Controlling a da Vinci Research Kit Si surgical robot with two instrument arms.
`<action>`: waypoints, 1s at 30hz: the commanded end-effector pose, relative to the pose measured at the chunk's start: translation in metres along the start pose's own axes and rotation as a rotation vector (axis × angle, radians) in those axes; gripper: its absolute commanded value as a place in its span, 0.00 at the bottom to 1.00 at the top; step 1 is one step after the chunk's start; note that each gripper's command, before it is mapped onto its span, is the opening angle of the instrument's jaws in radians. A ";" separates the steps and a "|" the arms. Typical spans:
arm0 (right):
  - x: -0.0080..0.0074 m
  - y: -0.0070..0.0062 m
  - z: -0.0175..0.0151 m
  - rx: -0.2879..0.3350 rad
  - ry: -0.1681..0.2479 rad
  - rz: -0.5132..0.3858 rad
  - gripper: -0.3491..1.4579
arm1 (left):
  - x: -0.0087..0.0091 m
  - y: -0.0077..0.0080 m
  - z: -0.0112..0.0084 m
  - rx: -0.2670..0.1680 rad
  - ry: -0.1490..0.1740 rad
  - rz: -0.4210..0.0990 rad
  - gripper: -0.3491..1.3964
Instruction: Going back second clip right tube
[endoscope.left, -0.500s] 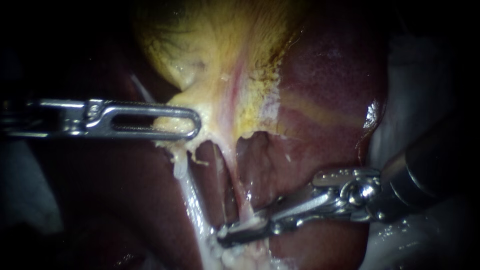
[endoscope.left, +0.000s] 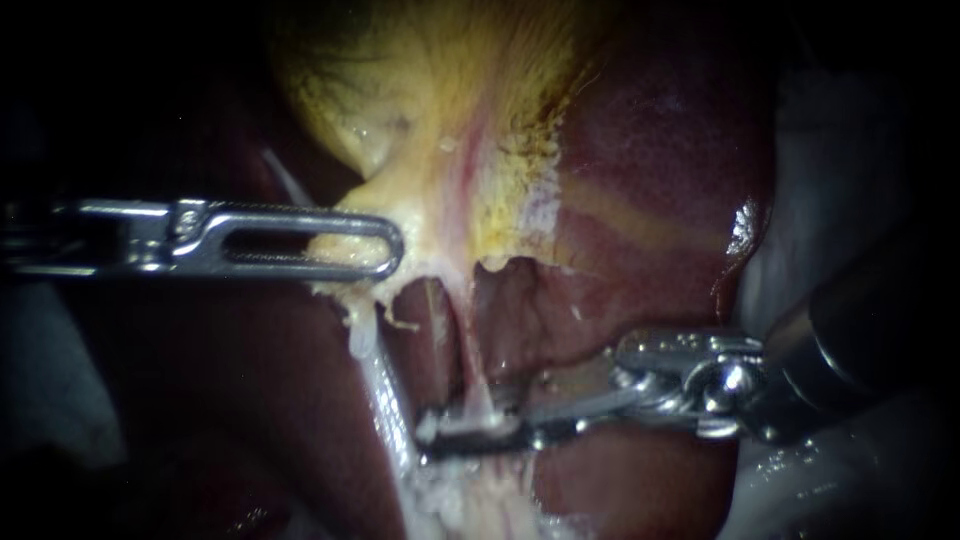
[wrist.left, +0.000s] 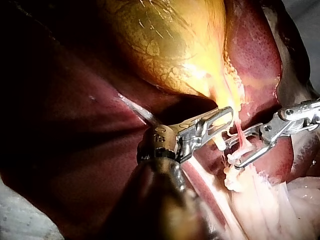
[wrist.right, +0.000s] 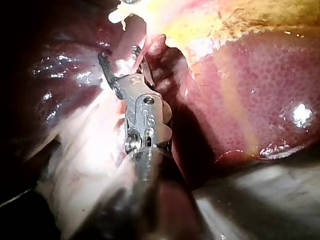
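Endoscope: slotted steel jaws of the left instrument clenched on the yellow lower fringe of the gallbladder, with the glossy dark red liver alongside. Slim jaws of the right instrument parted, astride the thin pink right tube low on its length, near a whitish left tube.

Left wrist: left instrument gripping the yellow fringe; right instrument with jaws apart, thin pink right tube between them.

Right wrist: right instrument gaping against pale tissue; tube itself hard to tell there.
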 end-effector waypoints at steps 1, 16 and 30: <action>-0.0001 0.0000 -0.0002 -0.008 -0.001 -0.005 0.47 | 0.0000 0.0000 0.0000 0.000 0.000 0.000 0.00; -0.0013 0.0006 -0.0039 -0.022 -0.008 -0.112 0.47 | 0.0001 0.0000 -0.0001 0.000 0.001 0.001 0.00; 0.0024 0.0017 -0.0146 -0.048 -0.019 -0.270 0.47 | 0.0002 0.0001 -0.0001 0.000 0.000 0.001 0.00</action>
